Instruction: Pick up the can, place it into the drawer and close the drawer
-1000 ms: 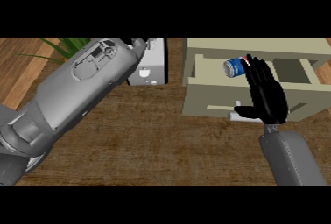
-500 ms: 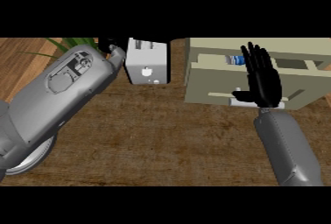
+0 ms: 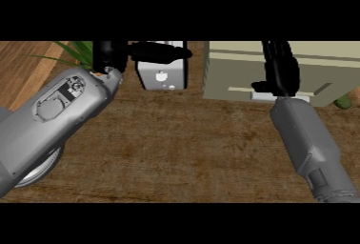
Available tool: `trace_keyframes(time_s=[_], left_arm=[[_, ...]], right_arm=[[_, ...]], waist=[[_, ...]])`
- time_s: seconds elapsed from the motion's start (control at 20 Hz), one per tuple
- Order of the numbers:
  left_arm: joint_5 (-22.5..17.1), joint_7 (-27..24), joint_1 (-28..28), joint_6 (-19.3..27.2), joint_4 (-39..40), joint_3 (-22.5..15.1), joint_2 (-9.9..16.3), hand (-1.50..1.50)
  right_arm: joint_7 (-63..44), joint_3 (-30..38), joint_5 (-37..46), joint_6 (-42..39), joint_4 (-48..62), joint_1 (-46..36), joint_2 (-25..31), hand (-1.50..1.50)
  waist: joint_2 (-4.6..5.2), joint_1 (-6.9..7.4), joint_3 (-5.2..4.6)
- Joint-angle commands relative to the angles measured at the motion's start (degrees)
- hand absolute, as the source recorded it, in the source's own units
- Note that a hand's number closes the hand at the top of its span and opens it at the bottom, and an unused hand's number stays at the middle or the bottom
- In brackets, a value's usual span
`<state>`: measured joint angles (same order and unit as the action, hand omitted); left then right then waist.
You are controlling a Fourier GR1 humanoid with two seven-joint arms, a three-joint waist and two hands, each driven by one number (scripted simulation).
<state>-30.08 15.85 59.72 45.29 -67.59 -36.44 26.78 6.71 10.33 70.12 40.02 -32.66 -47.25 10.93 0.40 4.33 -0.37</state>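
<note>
At the view's left, the robot's left hand (image 3: 134, 51) hangs above the brown wooden counter (image 3: 183, 143), fingers curled round nothing visible, beside a small white box-shaped appliance (image 3: 163, 74). Farther right stands the beige drawer unit (image 3: 232, 71). The right hand (image 3: 280, 66) lies flat against its front with straight fingers, holding nothing. No can shows anywhere; I judge it already inside, with the drawer nearly or fully closed. Its contents are hidden. What remains is finishing the push.
</note>
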Motion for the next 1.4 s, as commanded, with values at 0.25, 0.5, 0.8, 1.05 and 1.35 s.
trace_keyframes(time_s=[0.25, 0.5, 0.8, 1.05, 1.35], left_arm=[[1.2, -0.2, -5.7, -0.2, -6.4, 0.8, 2.1, -1.5], [2.4, -2.4, -8.8, -0.8, -5.5, 1.3, 1.6, -1.5], [2.5, -1.1, -11.0, -1.6, -10.3, 1.5, 3.9, -1.5], [3.4, -4.2, -13.1, -1.8, -9.7, 2.1, 3.4, -1.5], [3.2, -3.2, -14.7, -1.8, -12.6, 2.7, 4.6, -1.5]], right_arm=[[-1.0, 2.6, 0.1, 2.4, 12.6, -11.3, 0.4, -1.5], [-1.1, 3.8, -0.1, 1.1, 16.3, -16.0, 1.5, -1.5], [1.9, 5.7, -2.0, -0.3, 18.2, -18.3, 1.9, -1.5], [8.7, 10.9, -9.0, -0.9, 16.1, -19.1, -1.8, -1.5], [14.1, 17.9, -17.1, -1.8, 14.8, -18.9, -4.3, -1.5]], waist=[[0.94, 1.57, 0.49], [1.26, 0.29, 0.48], [1.29, 1.71, 0.55], [1.29, 0.65, 0.61], [0.83, 0.97, 0.68]])
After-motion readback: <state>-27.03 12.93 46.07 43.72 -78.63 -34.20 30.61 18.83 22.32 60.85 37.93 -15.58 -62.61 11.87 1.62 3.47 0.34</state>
